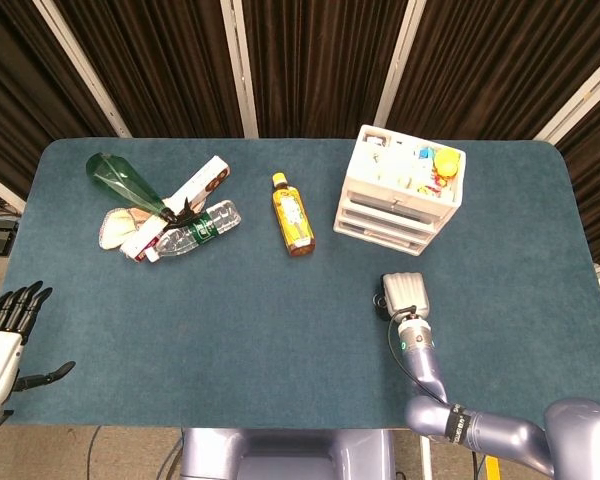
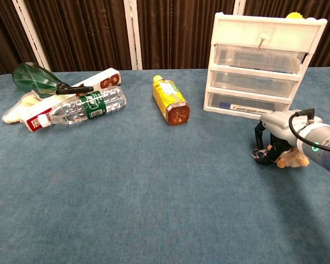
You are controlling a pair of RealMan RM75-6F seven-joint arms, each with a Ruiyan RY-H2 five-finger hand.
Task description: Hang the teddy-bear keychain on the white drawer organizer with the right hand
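Note:
The teddy-bear keychain (image 2: 295, 160) lies on the blue table just in front of the white drawer organizer (image 2: 264, 60), its metal ring (image 2: 258, 155) sticking out to the left. My right hand (image 2: 280, 124) sits on top of the bear, dark fingers curled down around it and its ring. In the head view the right hand (image 1: 404, 295) covers the keychain, below the organizer (image 1: 400, 190). A small hook (image 2: 260, 39) shows on the organizer's top front. My left hand (image 1: 5, 335) hovers off the table's near left corner, fingers spread and holding nothing.
A yellow bottle (image 2: 170, 99) lies left of the organizer. At the far left, a clear plastic bottle (image 2: 85, 107), a green bottle (image 2: 36, 77), a long box (image 2: 102, 82) and a cloth (image 2: 16, 105) lie together. Small items fill the organizer's top tray (image 1: 420, 165).

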